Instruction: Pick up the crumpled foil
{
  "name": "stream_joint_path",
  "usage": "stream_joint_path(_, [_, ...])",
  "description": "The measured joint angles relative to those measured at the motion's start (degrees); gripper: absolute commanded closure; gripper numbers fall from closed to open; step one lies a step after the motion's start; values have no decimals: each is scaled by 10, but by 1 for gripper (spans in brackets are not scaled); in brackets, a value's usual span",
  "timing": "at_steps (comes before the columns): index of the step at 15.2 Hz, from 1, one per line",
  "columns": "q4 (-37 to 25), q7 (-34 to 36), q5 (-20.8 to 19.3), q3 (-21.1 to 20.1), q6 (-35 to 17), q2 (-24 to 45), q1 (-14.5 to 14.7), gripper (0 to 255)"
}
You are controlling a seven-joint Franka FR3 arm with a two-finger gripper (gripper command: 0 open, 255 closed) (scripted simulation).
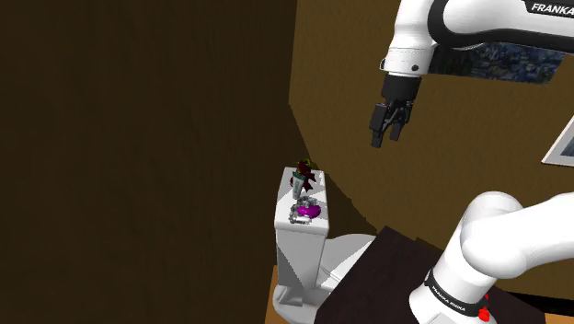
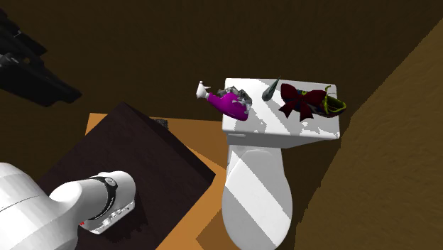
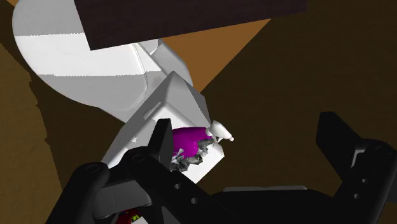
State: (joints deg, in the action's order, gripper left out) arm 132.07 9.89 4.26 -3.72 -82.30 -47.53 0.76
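Hanging high in the air with its two black fingers spread and nothing between them, the pincer [image 1: 388, 140] has no hold on anything. The task looks to be at its very start: the pincer is not lowered to the foil, not closed, and carries nothing. Well below the pincer, the crumpled foil [image 2: 240, 95] lies untouched on the white toilet tank lid [image 2: 284, 129], pressed against a magenta spray bottle [image 2: 228, 105]. In the wrist view the foil sits just past the tip of one finger, off the pincer's midline. On the foil's other side from the bottle, the same lid carries a dark cone-shaped thing [image 2: 270, 90] and a dark red bow [image 2: 297, 101]. Nearly everything is left, I judge: centring over the foil, lowering, pinching it clear of the bottle, and raising it.
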Motion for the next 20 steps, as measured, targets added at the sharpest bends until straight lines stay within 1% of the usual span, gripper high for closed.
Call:
stream_joint_path(1, [0,0,0,0,0,0,0,0])
stream_joint_path(3, [-2,11,3,-3,-14,22,-5,0])
stream_joint_path(6, [5,29,6,-5,-56,71,-17,0])
stream_joint_path(13, [-6,79,13,-9,-154,210,-44,0])
stream_joint_path(20, [-59,126,16,-4,-225,364,-66,0])
